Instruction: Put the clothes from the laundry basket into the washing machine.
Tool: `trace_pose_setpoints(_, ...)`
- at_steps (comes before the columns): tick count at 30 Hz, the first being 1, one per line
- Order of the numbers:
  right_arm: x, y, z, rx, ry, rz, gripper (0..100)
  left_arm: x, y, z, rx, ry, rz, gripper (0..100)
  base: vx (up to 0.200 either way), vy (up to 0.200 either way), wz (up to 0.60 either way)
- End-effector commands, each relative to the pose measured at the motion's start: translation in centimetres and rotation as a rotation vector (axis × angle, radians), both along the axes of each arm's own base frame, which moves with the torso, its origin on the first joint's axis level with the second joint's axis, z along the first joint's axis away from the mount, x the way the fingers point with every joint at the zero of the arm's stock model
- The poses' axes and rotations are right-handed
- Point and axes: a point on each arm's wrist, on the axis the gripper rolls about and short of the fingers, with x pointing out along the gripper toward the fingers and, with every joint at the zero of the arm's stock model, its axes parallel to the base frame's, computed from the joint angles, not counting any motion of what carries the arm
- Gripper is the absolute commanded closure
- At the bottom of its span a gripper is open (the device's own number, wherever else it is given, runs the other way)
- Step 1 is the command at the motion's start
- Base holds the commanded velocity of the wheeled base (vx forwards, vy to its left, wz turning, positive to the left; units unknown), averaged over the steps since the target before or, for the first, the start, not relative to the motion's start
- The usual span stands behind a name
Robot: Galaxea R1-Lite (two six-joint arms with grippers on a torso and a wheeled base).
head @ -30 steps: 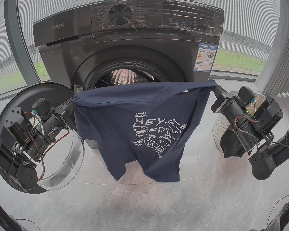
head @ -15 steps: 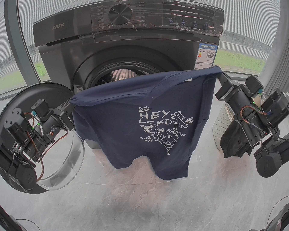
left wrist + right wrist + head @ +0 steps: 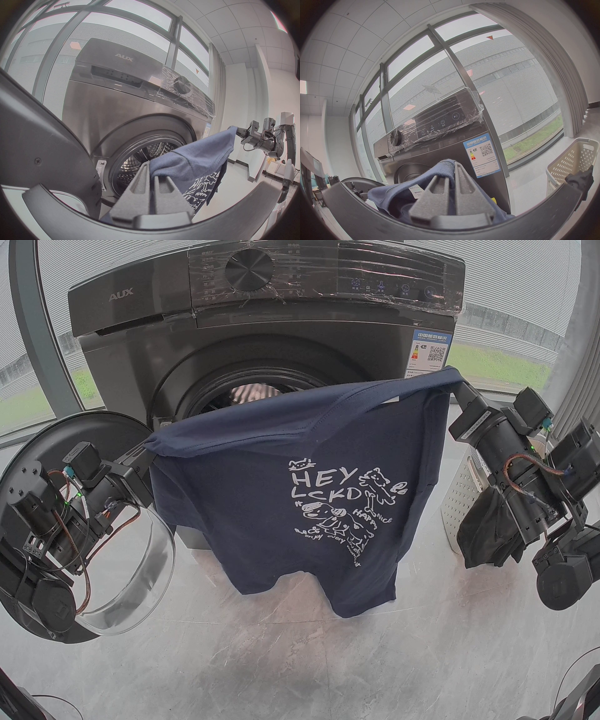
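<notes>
A navy T-shirt (image 3: 300,490) with white print hangs spread between my two grippers in front of the washing machine (image 3: 262,321). My left gripper (image 3: 145,452) is shut on its left shoulder; in the left wrist view the fingers (image 3: 142,184) pinch the blue cloth (image 3: 193,157). My right gripper (image 3: 455,385) is shut on the other shoulder, higher up; in the right wrist view the shirt (image 3: 400,193) bunches under the fingers (image 3: 465,187). The drum opening (image 3: 250,396) shows behind the shirt's top edge.
The round door (image 3: 119,552) stands swung open at the left, behind my left arm. A white laundry basket (image 3: 462,502) with a dark garment (image 3: 487,534) over its rim stands at the right, also seen as the basket (image 3: 575,162) in the right wrist view. Bare marble floor lies in front.
My right gripper has risen and moved slightly right, lifting the shirt's right shoulder and tilting the shirt. The left gripper has stayed almost still.
</notes>
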Motion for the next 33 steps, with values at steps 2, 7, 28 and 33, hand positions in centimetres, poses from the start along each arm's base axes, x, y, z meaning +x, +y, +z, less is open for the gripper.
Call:
trace_pose_setpoints(2,0.2,0.1,-0.5,-0.006,0.015,0.002,100,0.0,-0.8,0.2,0.001,-0.011,-0.029,100,0.000,0.000,0.00)
trace_pose_setpoints(7,0.4,0.3,-1.7,-0.026,0.054,0.005,100,-0.4,-2.3,0.3,-0.002,-0.013,-0.078,100,0.000,0.000,0.00)
trace_pose_setpoints(28,1.0,-0.9,-3.8,-0.062,0.129,-0.050,100,0.0,-2.2,0.6,-0.009,-0.026,-0.073,100,0.000,0.000,0.00)
trace_pose_setpoints(33,1.0,-0.9,-3.8,-0.063,0.132,-0.050,100,0.1,-2.3,0.5,-0.008,-0.024,-0.073,100,0.000,0.000,0.00)
